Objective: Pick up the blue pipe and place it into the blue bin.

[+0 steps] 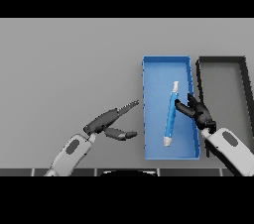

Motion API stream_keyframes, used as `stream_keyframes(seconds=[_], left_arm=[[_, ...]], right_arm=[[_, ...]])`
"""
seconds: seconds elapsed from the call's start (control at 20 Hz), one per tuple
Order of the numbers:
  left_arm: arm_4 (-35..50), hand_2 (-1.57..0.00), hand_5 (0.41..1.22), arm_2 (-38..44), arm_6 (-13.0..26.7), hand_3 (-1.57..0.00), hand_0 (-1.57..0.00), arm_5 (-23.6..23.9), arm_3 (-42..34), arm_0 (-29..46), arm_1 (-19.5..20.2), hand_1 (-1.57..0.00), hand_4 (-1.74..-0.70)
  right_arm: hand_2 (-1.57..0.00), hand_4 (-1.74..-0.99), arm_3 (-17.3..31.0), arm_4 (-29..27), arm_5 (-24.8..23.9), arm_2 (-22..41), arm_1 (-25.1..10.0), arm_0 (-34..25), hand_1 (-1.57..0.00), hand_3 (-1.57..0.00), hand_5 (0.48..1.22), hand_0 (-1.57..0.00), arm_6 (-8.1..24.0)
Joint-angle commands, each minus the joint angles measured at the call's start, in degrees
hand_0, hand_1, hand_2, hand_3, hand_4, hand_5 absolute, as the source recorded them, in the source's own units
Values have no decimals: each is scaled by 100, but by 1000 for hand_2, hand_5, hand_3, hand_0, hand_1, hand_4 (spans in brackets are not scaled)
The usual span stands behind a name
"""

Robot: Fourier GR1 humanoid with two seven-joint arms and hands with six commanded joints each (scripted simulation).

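Observation:
The blue pipe (171, 115) with white ends lies slanted inside the blue bin (155, 151), its upper end towards the bin's right wall. My right hand (198, 112) reaches over the bin's right wall just right of the pipe, fingers spread and relaxed, with one fingertip close to the pipe's middle and nothing held. My left hand (110, 121) hovers over the table left of the bin, fingers straight and thumb apart, holding nothing.
A black bin (245, 77) with a grey floor stands directly right of the blue bin, nearly touching it. Grey table stretches to the left and behind both bins.

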Motion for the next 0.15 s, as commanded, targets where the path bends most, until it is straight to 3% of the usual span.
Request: stream_keyframes(seconds=[0.0,0.1], left_arm=[[-52,1,472,5,2,1,1,46,89,-63,-55,1,-826],[-120,1,474,-12,-11,1,1,97,250,-112,-150,1,-826]], right_arm=[[-14,-1186,32,-6,-50,-4,56,-2,-15,-8,766,-20,-19],[-14,-1186,39,-1,-35,39,29,-121,-15,-8,769,-20,28]])
